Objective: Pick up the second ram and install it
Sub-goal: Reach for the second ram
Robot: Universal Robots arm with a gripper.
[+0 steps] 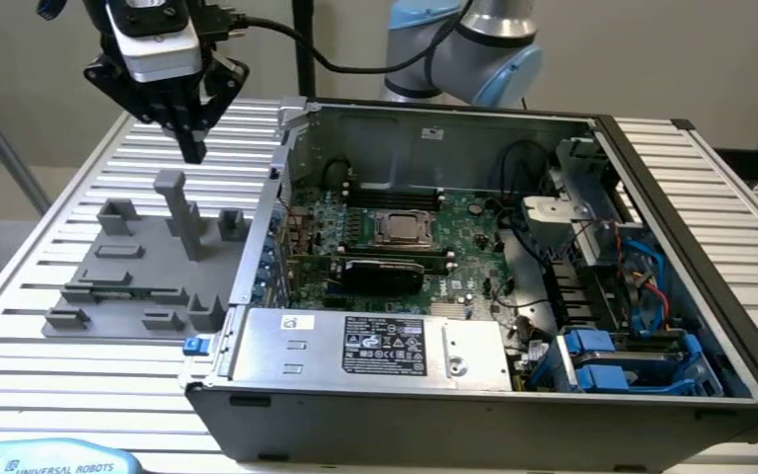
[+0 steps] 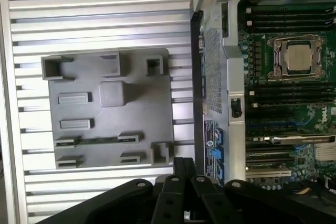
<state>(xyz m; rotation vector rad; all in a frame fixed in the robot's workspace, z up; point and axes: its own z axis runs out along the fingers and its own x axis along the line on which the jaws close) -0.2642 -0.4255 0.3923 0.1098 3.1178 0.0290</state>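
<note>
On slatted surface [image 1: 37, 380]: open computer case [image 1: 485, 420] at the exterior view's right, grey holder block [image 1: 129, 267] beside it. Thin green ram strip [image 1: 126, 289] lies in holder's near slot. Farther back, claw [image 1: 193, 148] hangs above holder, closed, empty, well apart from strip.

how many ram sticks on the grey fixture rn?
1. The ram stick stands on its long edge between two clips on the grey fixture, toward the exterior view's near edge. The clip pair beside it holds none; nothing on the fixture seems hidden.
</note>
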